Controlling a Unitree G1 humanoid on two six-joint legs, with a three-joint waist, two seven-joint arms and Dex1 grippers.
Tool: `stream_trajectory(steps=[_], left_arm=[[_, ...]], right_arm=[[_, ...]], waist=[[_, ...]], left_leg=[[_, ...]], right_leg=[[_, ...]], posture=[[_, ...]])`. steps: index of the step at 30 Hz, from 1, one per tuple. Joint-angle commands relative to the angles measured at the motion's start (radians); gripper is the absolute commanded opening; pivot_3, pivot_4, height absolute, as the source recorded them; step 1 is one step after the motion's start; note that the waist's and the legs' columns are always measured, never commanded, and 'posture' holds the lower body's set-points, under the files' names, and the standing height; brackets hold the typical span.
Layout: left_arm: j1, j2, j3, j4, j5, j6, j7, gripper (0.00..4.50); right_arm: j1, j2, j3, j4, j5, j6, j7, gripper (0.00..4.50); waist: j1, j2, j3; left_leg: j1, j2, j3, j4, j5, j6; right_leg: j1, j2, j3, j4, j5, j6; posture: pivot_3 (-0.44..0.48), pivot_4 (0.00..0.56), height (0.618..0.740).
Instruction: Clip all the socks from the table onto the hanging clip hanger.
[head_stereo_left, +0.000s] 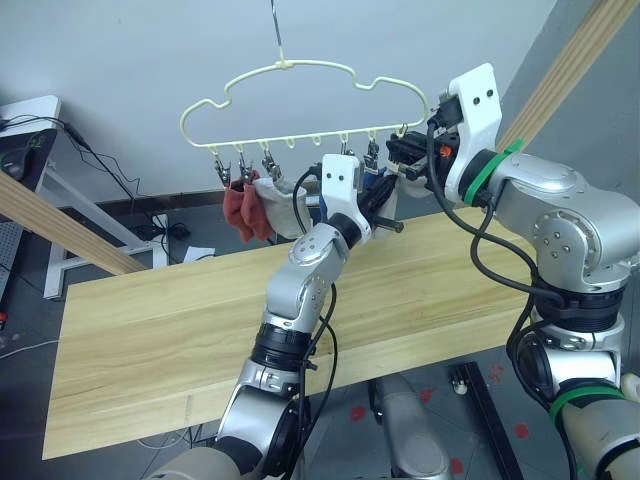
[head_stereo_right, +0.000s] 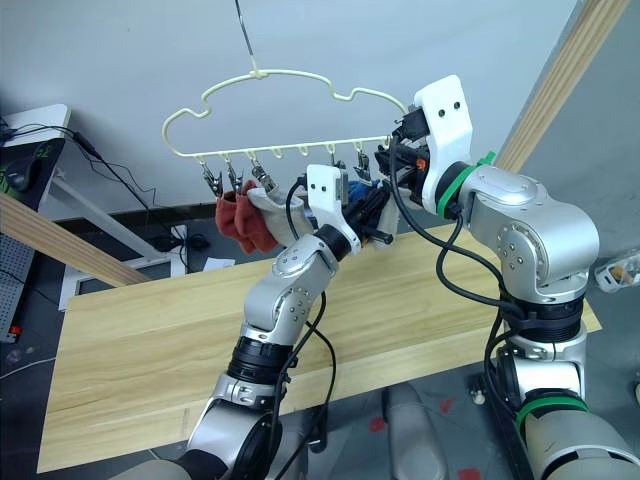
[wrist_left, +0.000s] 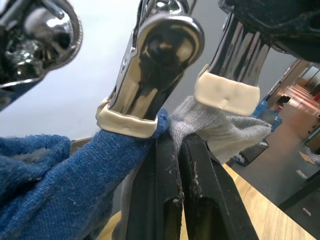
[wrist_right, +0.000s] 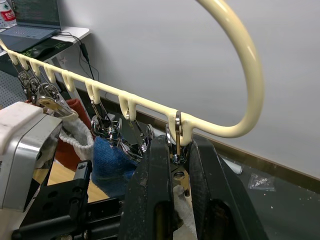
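Observation:
The pale yellow clip hanger (head_stereo_left: 300, 68) hangs by its hook above the far edge of the table (head_stereo_left: 180, 330). Two rust red socks (head_stereo_left: 245, 210) and a light grey sock (head_stereo_left: 282, 205) hang from its left clips. A blue sock (wrist_right: 110, 162) hangs further right. My left gripper (wrist_left: 177, 142) is raised under the right clips, shut on another grey sock (wrist_left: 220, 127) beside a silver clip (wrist_left: 160, 60). My right gripper (wrist_right: 177, 150) is at the hanger's right end, shut on the last clip (wrist_right: 177, 162).
Flat wooden beams slant at the left (head_stereo_left: 60, 225) and the upper right (head_stereo_left: 570, 70). A white desk (head_stereo_left: 30, 130) with cables stands at the far left, a laptop (wrist_right: 30, 20) on it. The wall is close behind the hanger.

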Motion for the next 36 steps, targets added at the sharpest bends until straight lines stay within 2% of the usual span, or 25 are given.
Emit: stream_trajectory(steps=[1, 12, 24, 33, 36], left_arm=[[-0.025, -0.018, -0.001, -0.056, -0.021, -0.004, -0.011, 0.00], [-0.018, -0.030, -0.010, -0.095, -0.066, -0.010, -0.030, 0.00], [-0.008, -0.035, -0.014, -0.100, -0.061, -0.040, -0.053, 0.00], [-0.024, -0.042, -0.009, -0.075, -0.053, -0.071, -0.045, 0.00], [-0.024, -0.040, -0.009, -0.072, -0.052, -0.074, -0.043, 0.00]], right_arm=[[-0.004, -0.013, 0.005, -0.054, 0.008, -0.018, 0.008, 0.12], [0.011, -0.041, 0.037, -0.047, -0.018, -0.060, 0.011, 0.12], [0.018, -0.050, 0.046, -0.041, -0.027, -0.059, 0.009, 0.12], [0.003, -0.033, 0.022, -0.044, -0.003, -0.011, 0.005, 3.15], [-0.010, -0.031, 0.007, -0.036, -0.001, -0.012, -0.003, 3.15]], waist=[[0.000, 0.000, 0.000], [0.001, 0.000, 0.000], [0.001, 0.000, 0.000], [0.001, 0.000, 0.000], [0.002, 0.000, 0.000]], left_leg=[[0.000, 0.000, 0.000, 0.000, 0.000, 0.000], [0.000, 0.000, 0.000, 0.000, 0.000, 0.000], [0.000, 0.000, 0.000, 0.000, 0.000, 0.000], [0.000, 0.000, 0.000, 0.000, 0.000, 0.000], [0.000, 0.000, 0.000, 0.000, 0.000, 0.000]], right_leg=[[0.000, 0.000, 0.000, 0.000, 0.000, 0.000], [0.000, 0.000, 0.000, 0.000, 0.000, 0.000], [0.000, 0.000, 0.000, 0.000, 0.000, 0.000], [0.000, 0.000, 0.000, 0.000, 0.000, 0.000], [0.000, 0.000, 0.000, 0.000, 0.000, -0.001]], posture=[[-0.277, 0.312, 0.740], [-0.278, 0.314, 0.740], [-0.279, 0.315, 0.740], [-0.277, 0.315, 0.740], [-0.276, 0.315, 0.740]])
